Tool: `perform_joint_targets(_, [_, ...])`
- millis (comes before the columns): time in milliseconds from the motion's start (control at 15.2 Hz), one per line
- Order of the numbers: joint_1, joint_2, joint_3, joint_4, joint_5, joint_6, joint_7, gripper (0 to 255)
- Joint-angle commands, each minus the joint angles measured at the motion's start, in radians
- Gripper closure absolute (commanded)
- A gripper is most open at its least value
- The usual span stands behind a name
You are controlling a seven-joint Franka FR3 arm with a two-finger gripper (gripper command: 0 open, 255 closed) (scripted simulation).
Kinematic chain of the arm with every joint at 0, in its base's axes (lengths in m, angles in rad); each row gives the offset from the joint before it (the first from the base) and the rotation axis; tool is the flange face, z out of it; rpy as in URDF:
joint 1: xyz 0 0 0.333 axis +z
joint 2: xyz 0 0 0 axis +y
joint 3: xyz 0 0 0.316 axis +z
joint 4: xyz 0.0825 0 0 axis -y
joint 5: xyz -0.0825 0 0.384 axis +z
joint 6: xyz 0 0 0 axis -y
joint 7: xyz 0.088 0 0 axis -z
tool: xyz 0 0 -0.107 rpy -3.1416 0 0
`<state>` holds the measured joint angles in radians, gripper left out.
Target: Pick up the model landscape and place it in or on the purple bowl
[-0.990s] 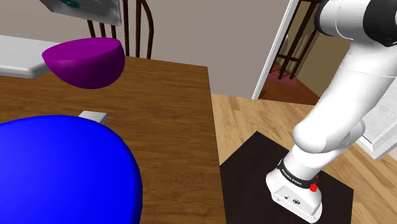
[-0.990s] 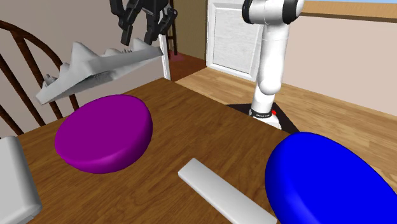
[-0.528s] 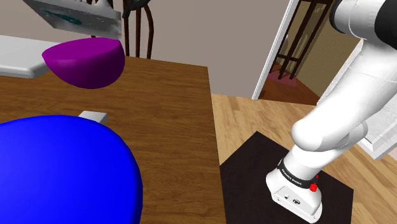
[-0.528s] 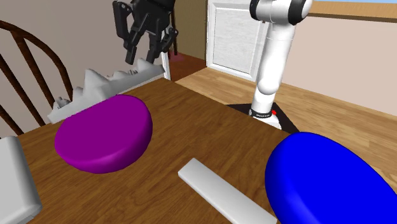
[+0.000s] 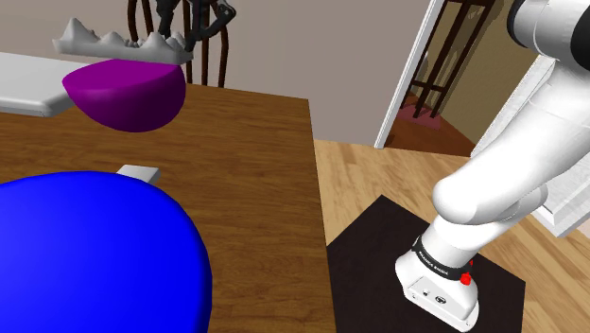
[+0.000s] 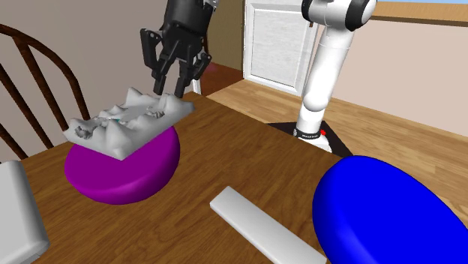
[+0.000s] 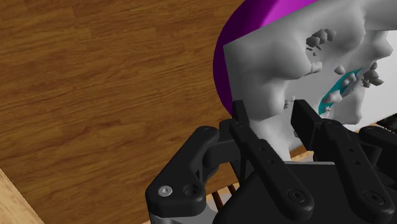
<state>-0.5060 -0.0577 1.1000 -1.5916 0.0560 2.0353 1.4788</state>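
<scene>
While the gripper hung just above the purple bowl, its two black fingers stood apart with one end of the model landscape clasped between them, so the jaws were holding it. The model landscape, a pale grey slab with jagged little peaks, lay on top of the bowl and stuck out past the rim. In the wrist view you could see a teal streak running across it. The fingertips were right at one end of the landscape, and they had hold of it.

The bowl sat on a wooden table. A flat white bar lay near the middle, a big blue dome sat well apart from the bowl, and a grey slab lay just beside the bowl. A wooden chair stood behind the table.
</scene>
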Motion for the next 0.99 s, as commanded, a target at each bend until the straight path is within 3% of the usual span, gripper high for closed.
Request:
perform_joint_targets(0, [0.0, 0.0, 0.0, -0.005, 0.0, 0.005, 0.0, 255])
perform_joint_targets(330, [0.0, 0.0, 0.0, -0.005, 0.0, 0.005, 0.0, 255])
perform_joint_targets(396, [0.0, 0.0, 0.0, -0.005, 0.0, 0.005, 0.0, 0])
perform_joint_targets(726, [0.0, 0.0, 0.0, -0.005, 0.0, 0.005, 0.0, 0])
perform_joint_targets(924, [-0.007, -0.062, -0.04, 0.055, 0.073, -0.087, -0.041, 0])
